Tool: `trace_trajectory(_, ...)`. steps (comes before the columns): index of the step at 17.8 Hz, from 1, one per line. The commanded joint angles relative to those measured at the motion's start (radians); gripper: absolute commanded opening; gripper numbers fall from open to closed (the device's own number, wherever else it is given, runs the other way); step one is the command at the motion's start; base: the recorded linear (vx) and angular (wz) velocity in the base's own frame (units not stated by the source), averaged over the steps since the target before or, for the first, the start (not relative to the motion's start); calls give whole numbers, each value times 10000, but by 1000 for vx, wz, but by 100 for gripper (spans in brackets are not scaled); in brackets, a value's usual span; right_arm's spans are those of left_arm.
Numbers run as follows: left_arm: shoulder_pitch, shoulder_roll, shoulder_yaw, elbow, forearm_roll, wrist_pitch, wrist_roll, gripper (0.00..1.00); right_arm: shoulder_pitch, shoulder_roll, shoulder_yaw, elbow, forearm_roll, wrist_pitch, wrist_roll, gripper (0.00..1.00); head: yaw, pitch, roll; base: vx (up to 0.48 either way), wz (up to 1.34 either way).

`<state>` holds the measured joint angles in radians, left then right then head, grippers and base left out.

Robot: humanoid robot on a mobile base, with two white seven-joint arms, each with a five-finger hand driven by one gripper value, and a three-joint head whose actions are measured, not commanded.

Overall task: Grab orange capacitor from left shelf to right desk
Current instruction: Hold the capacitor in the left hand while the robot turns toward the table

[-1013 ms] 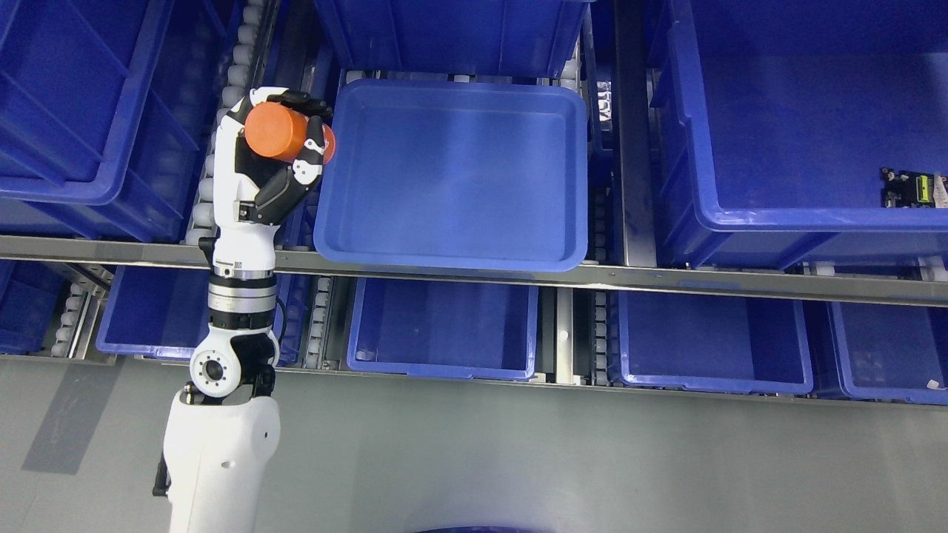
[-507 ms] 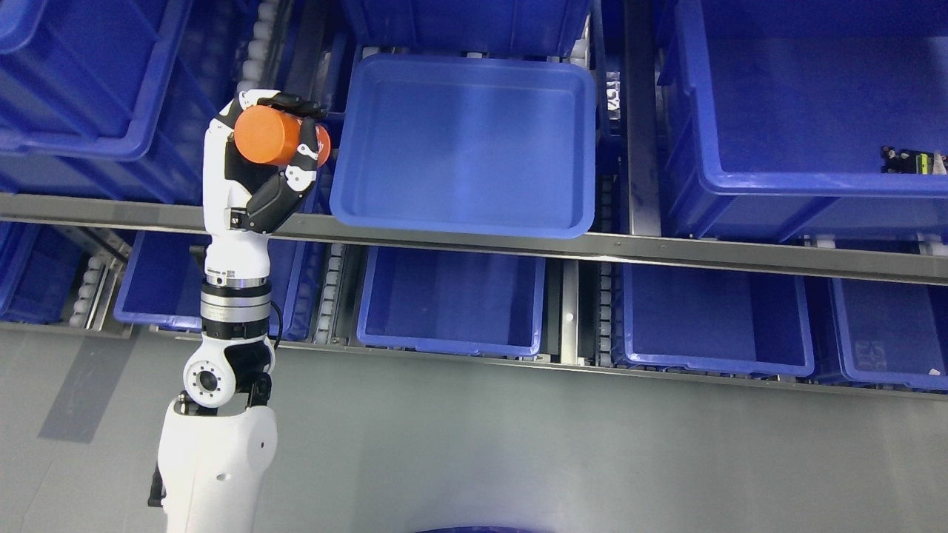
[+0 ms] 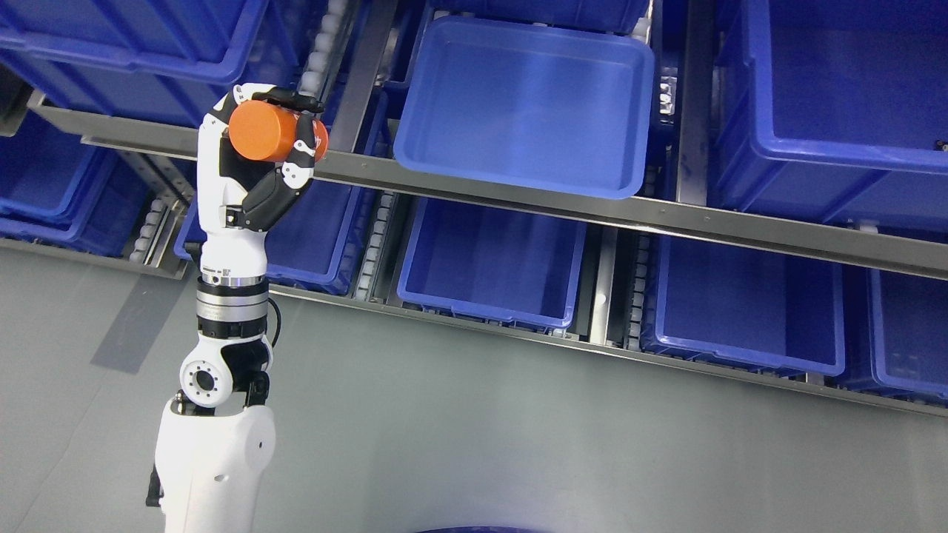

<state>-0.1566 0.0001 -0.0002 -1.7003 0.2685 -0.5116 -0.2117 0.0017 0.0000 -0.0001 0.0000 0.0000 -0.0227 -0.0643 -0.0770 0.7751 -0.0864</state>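
Observation:
My left hand [image 3: 275,133] is raised in front of the shelf at the upper left of the head view, and its fingers are curled around an orange cylindrical capacitor [image 3: 263,132]. The capacitor lies on its side in the hand, clear of the bins. The white left arm [image 3: 222,296] comes up from the bottom left. The shallow blue tray [image 3: 629,111] on the upper shelf level is to the right of the hand and holds nothing. My right arm is out of view.
A metal shelf rail [image 3: 666,215] runs across behind the hand, tilted in the picture. Several blue bins [image 3: 489,259] sit on the lower level and larger blue bins [image 3: 829,89] at the top. Grey floor [image 3: 518,429] fills the lower part.
The whole picture has shifted and tilted: the shelf now sits higher, further right and slanted, so the camera has moved. The hand still holds the capacitor in the same grasp.

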Motion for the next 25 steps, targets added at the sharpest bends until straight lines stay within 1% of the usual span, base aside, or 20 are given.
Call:
trace_trajectory(1,32,174,2,-147,0,69,-30,3,213,-174,-106,-174,61,-3,-2,100,0,0,0,-135,200)
trace_trajectory(7,-29,174,-197,-132,0,69,-30,3,213,-174,-106,-174,61,-3,-2,100,0,0,0,-188,-87)
trace_trajectory(17,-106,174,-213,-117,0,176,-30,3,213,-174,-106,-174,61,-3,-2,100,0,0,0,-220,-443)
trace_trajectory(25,-382,174,-427,-25,0,207,-30,3,213,-174,-106,-174,61,-3,-2,100,0,0,0,-74,-363)
